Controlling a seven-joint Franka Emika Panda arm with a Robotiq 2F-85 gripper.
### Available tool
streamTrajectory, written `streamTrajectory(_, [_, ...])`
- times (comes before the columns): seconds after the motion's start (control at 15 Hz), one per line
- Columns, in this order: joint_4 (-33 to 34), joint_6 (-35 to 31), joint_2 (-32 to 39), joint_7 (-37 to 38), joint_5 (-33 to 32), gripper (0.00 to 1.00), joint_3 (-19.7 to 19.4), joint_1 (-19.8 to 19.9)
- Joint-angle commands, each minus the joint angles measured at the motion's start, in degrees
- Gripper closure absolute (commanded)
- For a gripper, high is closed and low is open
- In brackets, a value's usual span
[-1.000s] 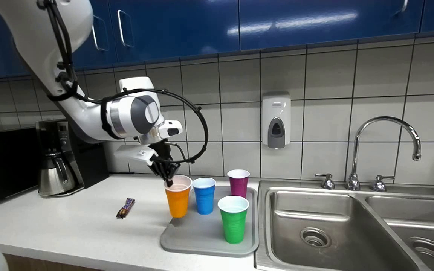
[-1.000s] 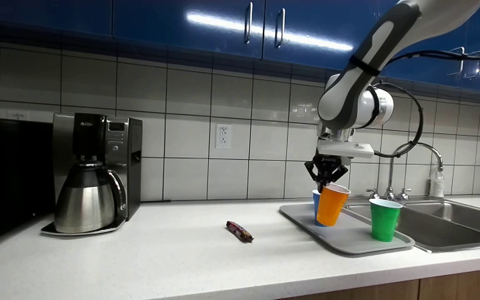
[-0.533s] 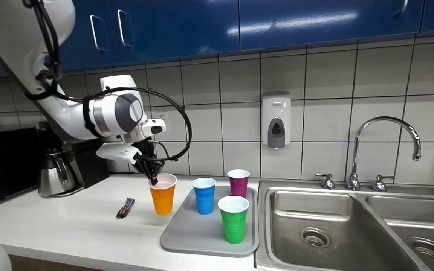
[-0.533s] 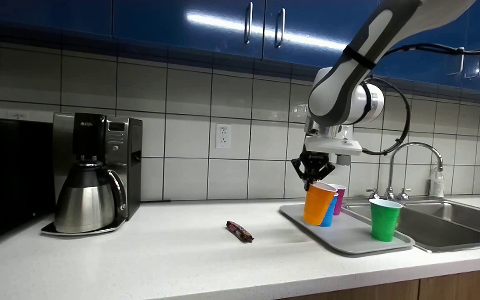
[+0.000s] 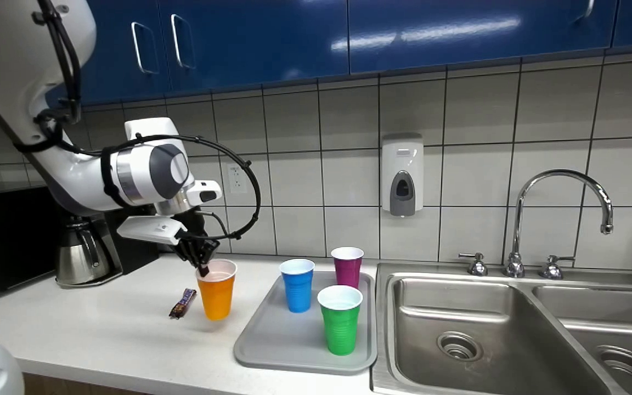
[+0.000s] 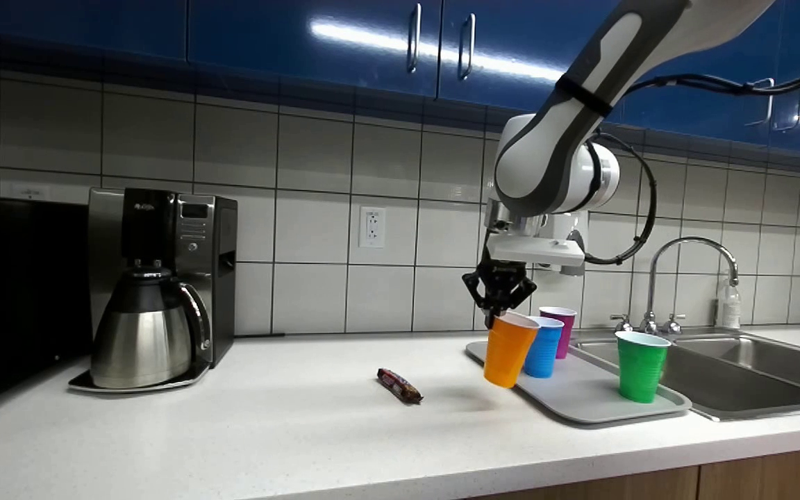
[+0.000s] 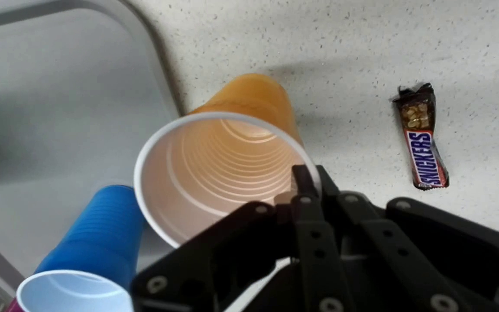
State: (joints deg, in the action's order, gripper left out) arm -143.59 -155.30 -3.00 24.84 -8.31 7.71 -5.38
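My gripper (image 7: 314, 178) pinches the rim of the orange cup (image 5: 218, 295) tight, with one finger inside and one outside. The cup leans a little and hangs a bit above the desk (image 5: 113, 323), between the candy bar (image 5: 183, 304) and the gray tray (image 5: 288, 351). I think my step is holding it up in the air. The next move calls for a firm pinch, going slowly, and tipping the cup straight before it touches anything.

The gripper (image 7: 314, 175) pinches the orange cup (image 5: 217, 293) by its rim, one finger (image 7: 302, 178) inside and one outside. Above the cup, the wrist (image 6: 514, 221) points downward and the arm (image 6: 580, 118) slants higher.
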Motion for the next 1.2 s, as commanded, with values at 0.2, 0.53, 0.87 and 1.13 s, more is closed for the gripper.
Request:
streamTrajectory(0.2, [0.3, 0.7, 2.5, 1.9, -1.6, 0.99, 0.8, -1.6])
streamTrajectory(0.53, [0.2, 0.7, 4.0, 2.4, -2.9, 0.99, 0.5, -2.8])
streamTrajectory(0.87, [0.3, 0.8, 4.7, 3.4, -4.6, 0.62, 0.2, -3.4])
streamTrajectory(1.13, [0.2, 0.7, 4.4, 4.3, -5.2, 0.33, 0.2, -3.5])
